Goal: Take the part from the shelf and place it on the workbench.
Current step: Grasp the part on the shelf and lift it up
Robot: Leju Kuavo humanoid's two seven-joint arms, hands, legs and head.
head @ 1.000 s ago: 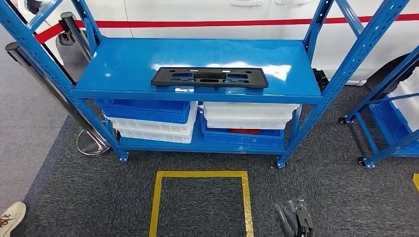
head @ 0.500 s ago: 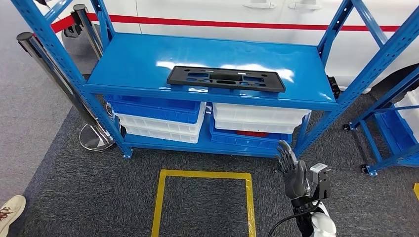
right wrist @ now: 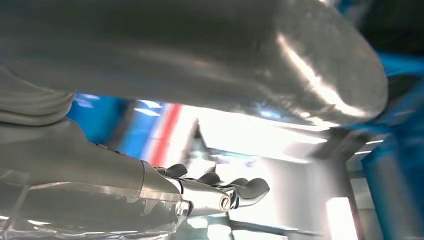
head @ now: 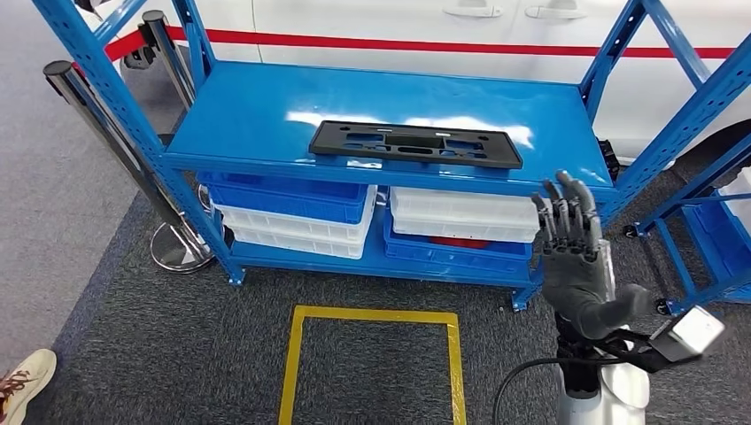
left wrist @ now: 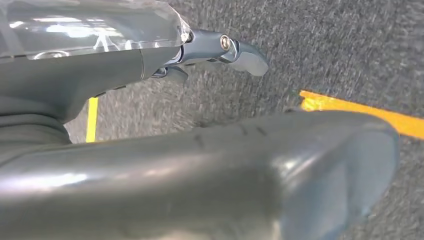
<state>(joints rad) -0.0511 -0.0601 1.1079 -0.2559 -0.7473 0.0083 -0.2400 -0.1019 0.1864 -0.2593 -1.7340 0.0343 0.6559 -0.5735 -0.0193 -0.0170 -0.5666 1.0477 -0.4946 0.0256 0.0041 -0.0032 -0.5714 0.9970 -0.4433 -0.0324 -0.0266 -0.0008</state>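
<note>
The part is a long flat black plate with cut-outs. It lies on the top deck of the blue shelf, near the front edge. My right hand is raised in front of the shelf's right end, below and to the right of the part, fingers apart and pointing up, holding nothing. In the right wrist view the right hand is also empty, with the shelf frame blurred behind it. My left hand hangs over grey carpet with its fingers stretched out and nothing in them.
Blue and white bins are stacked on the lower deck. A yellow taped square marks the carpet in front. A chrome stanchion stands at the left, another blue rack at the right, a white vehicle behind. A person's shoe is at the bottom left.
My right hand has risen from near the floor to the height of the shelf's right front corner, fingers spread. The camera has shifted a little; the part has not moved.
</note>
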